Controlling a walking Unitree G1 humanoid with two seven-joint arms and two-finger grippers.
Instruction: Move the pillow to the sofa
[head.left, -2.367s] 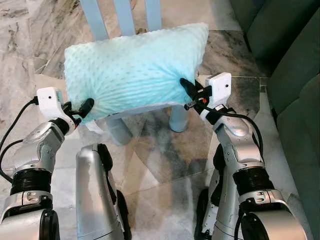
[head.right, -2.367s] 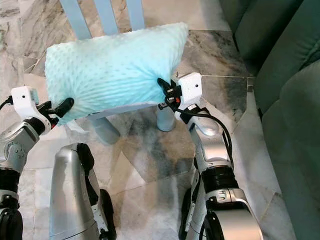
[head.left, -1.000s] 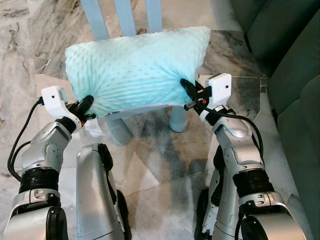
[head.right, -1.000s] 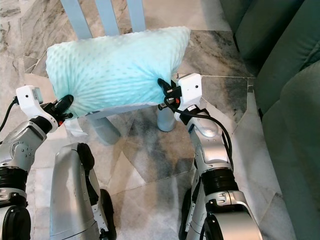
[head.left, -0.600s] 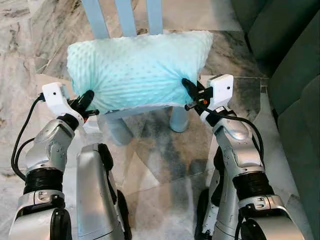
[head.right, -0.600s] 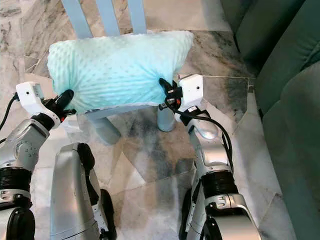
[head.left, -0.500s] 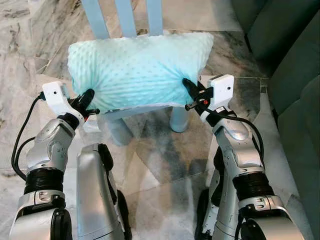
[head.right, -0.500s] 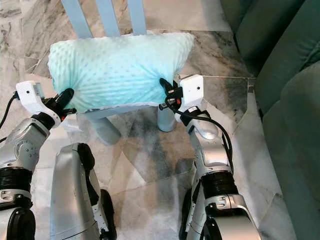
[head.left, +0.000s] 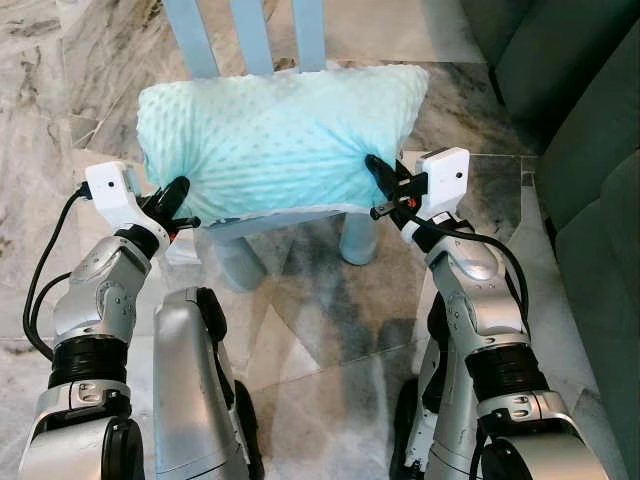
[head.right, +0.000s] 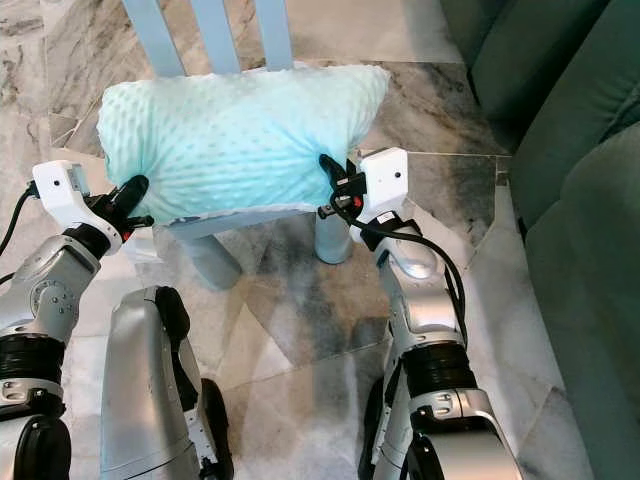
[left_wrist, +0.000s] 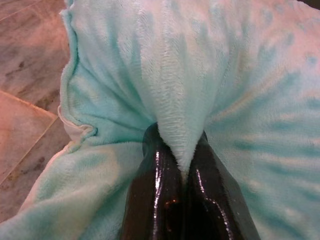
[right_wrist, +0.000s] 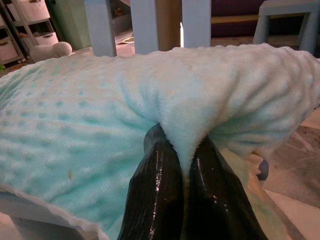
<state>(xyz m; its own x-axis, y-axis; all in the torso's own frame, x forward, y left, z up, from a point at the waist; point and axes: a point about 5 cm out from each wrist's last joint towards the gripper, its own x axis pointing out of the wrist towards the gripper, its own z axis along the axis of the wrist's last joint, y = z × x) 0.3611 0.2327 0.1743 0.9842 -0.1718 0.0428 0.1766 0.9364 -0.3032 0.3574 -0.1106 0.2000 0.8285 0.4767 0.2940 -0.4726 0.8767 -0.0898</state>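
Where seen from the head camera: pillow (head.left: 280, 135), mint green, dotted plush, lying lengthwise across the seat of a pale blue chair (head.left: 240, 35); slatted chair back rising just behind, one chair leg (head.left: 357, 238) visible below the right end.

Left gripper (head.left: 172, 198): at the pillow's lower left corner, black fingers (left_wrist: 155, 200) clenched on a raised fold of plush, fold squeezed between both pads in the left wrist view. White camera block on the wrist, black cable looping down the silver forearm.

Right gripper (head.left: 378, 172): at the pillow's lower right edge, fingers (right_wrist: 156, 195) likewise pinched tight on a ridge of fabric, as shown close up in the right wrist view. White camera block just behind, cable trailing along the arm.

Pillow position: on the chair seat, held at both ends, underside touching or just above the seat edge; cannot tell which. Slightly sagging between the two grips.

Sofa (head.left: 575, 130): dark green, at the far right, well apart from the pillow, cushions running down the frame edge.

Floor (head.left: 330, 310): grey-veined marble tiles under chair and robot.

Robot legs: silver, at the bottom between the arms.

Background in the right wrist view: white storage boxes (right_wrist: 30, 10) on a shelf, further pale blue furniture legs.
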